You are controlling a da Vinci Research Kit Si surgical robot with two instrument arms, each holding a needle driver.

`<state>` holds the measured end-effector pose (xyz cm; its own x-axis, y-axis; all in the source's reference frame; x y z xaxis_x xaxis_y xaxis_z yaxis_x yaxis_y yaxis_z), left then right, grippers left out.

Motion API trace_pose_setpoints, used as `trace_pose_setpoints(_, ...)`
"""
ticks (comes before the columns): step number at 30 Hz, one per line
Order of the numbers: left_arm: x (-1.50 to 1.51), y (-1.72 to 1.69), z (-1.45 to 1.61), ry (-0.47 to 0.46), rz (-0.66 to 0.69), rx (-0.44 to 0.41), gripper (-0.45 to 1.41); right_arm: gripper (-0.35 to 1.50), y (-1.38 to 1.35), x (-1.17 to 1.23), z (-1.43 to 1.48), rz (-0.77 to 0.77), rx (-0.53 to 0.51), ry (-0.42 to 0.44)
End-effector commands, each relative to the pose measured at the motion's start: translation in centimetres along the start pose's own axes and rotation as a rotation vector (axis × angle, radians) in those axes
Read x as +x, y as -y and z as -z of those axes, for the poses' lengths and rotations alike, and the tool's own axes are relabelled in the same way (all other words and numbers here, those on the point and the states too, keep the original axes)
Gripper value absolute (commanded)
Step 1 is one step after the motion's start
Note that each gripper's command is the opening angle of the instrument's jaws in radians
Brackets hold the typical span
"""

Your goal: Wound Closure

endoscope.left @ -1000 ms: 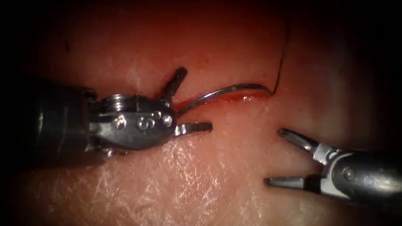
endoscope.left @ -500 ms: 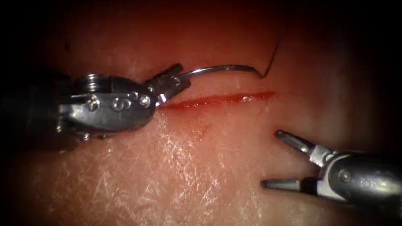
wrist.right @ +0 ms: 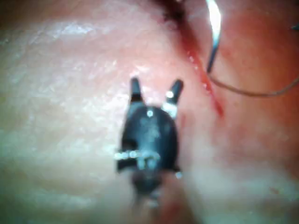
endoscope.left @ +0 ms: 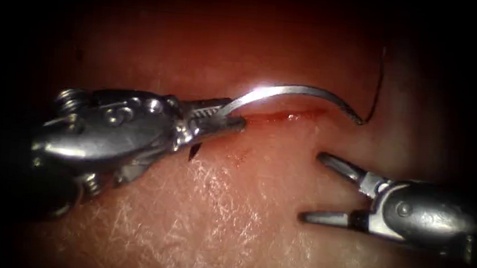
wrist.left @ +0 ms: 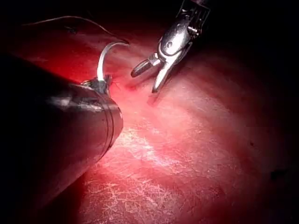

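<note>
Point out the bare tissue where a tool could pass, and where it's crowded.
Free: pale pork-belly tissue below the red cut, between the steel left tool and the open right tool. Crowded: along the cut, where the left tool holds the curved steel needle trailing dark thread.

The left tool [endoscope.left: 217, 121] is showing a rounded, polished silver wrist housing with small round screws and a curled engraved mark, tapering into short ridged metal jaws. Behind it, its shaft [wrist.left: 51, 130] is appearing as a thick dark cylinder ringed by a thin seam. The right tool [endoscope.left: 325, 189] is presenting slim grey jaws, a pale hinge block, one round rivet and a dark, glossy rounded body.
</note>
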<state>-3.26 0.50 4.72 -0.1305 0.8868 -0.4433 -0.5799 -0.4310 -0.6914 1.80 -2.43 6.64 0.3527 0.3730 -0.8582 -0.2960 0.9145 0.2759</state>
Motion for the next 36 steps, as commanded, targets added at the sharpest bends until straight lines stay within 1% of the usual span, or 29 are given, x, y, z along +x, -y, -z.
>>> trace_pose_setpoints(1,-0.02,-0.01,-0.04,0.011,0.084,-0.042,-0.45,1.05,0.04,-0.06,-0.08,-0.046,0.002,-0.033)
trace_pose_setpoints(4,-0.02,0.05,-0.01,0.014,0.173,-0.082,-0.45,1.03,0.01,-0.06,-0.1,-0.091,-0.001,-0.079)
trace_pose_setpoints(5,-0.02,0.11,0.0,0.018,0.231,-0.099,-0.45,1.01,-0.01,-0.05,-0.12,-0.118,-0.009,-0.111)
trace_pose_setpoints(7,-0.03,0.2,0.02,0.025,0.294,-0.12,-0.45,1.01,-0.04,-0.03,-0.16,-0.127,-0.015,-0.143)
trace_pose_setpoints(8,-0.05,0.32,0.02,0.026,0.356,-0.141,-0.45,1.0,-0.06,0.0,-0.22,-0.149,-0.019,-0.185)
trace_pose_setpoints(10,-0.08,0.42,0.01,0.026,0.388,-0.156,-0.45,1.0,-0.07,0.05,-0.28,-0.172,-0.025,-0.224)
trace_pose_setpoints(11,-0.08,0.42,0.01,0.026,0.388,-0.156,-0.45,1.0,-0.07,0.05,-0.28,-0.172,-0.025,-0.224)
trace_pose_setpoints(12,-0.13,0.52,-0.01,0.026,0.407,-0.167,-0.45,0.98,-0.09,0.13,-0.34,-0.185,-0.038,-0.263)
trace_pose_setpoints(14,-0.2,0.63,-0.06,0.035,0.444,-0.196,-0.45,0.94,-0.11,0.23,-0.43,-0.2,-0.058,-0.297)
trace_pose_setpoints(15,-0.22,0.64,-0.07,0.036,0.452,-0.203,-0.45,0.94,-0.11,0.25,-0.46,-0.201,-0.061,-0.299)
trace_pose_setpoints(16,-0.23,0.65,-0.08,0.038,0.467,-0.229,-0.45,0.93,-0.11,0.26,-0.52,-0.208,-0.073,-0.297)
trace_pose_setpoints(19,-0.21,0.61,-0.07,0.043,0.466,-0.261,-0.45,0.93,-0.08,0.23,-0.6,-0.214,-0.069,-0.291)
trace_pose_setpoints(21,-0.2,0.6,-0.06,0.043,0.466,-0.261,-0.45,0.93,-0.06,0.21,-0.6,-0.218,-0.062,-0.282)
trace_pose_setpoints(22,-0.17,0.6,-0.05,0.028,0.469,-0.252,-0.45,0.94,0.0,0.18,-0.61,-0.216,-0.034,-0.26)
trace_pose_setpoints(26,-0.16,0.63,-0.04,0.019,0.471,-0.241,-0.45,0.93,0.07,0.16,-0.61,-0.22,0.001,-0.255)
trace_pose_setpoints(27,-0.16,0.66,-0.03,0.017,0.47,-0.237,-0.45,0.84,0.09,0.15,-0.62,-0.224,0.012,-0.249)
trace_pose_setpoints(31,-0.17,0.62,-0.03,0.012,0.483,-0.238,-0.45,0.89,-0.02,0.12,-0.64,-0.244,-0.011,-0.239)
trace_pose_setpoints(34,-0.18,0.56,-0.03,0.017,0.489,-0.247,-0.45,0.89,-0.14,0.12,-0.63,-0.29,-0.02,-0.288)
trace_pose_setpoints(36,-0.19,0.55,-0.03,0.02,0.495,-0.25,-0.45,0.89,-0.16,0.12,-0.62,-0.304,-0.029,-0.297)
